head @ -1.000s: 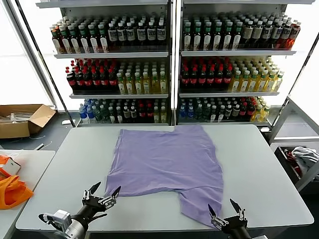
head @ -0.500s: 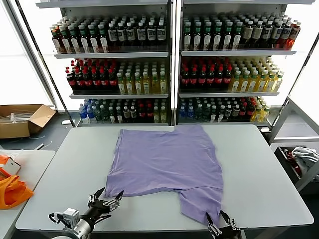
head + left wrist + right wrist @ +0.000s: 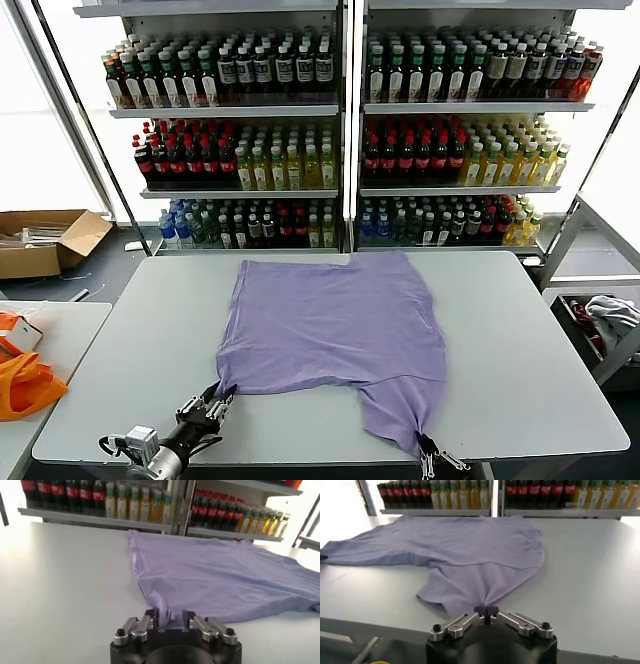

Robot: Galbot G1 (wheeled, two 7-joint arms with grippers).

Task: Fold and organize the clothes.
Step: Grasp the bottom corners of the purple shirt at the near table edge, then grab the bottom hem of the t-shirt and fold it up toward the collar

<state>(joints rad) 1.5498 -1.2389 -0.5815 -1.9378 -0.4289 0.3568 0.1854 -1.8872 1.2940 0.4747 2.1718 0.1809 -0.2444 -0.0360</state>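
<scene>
Both tools are at the T-shirt [image 3: 335,325]: left tool [image 3: 170,621] apparently at its near-left corner, right tool [image 3: 486,612] clamped on the near hem.

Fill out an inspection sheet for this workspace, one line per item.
Surface: grey-white table, bare around the shirt.
Job's things: lavender T-shirt spread flat, near right corner pinched.
Clutter: nothing seen on the table.
Grippers: left gripper closing on the shirt's near left corner; right gripper shut on the near right corner.
Cables: black loop at the left arm's wrist.
Surroundings: drink shelves behind; cardboard box and orange fabric at left.
</scene>
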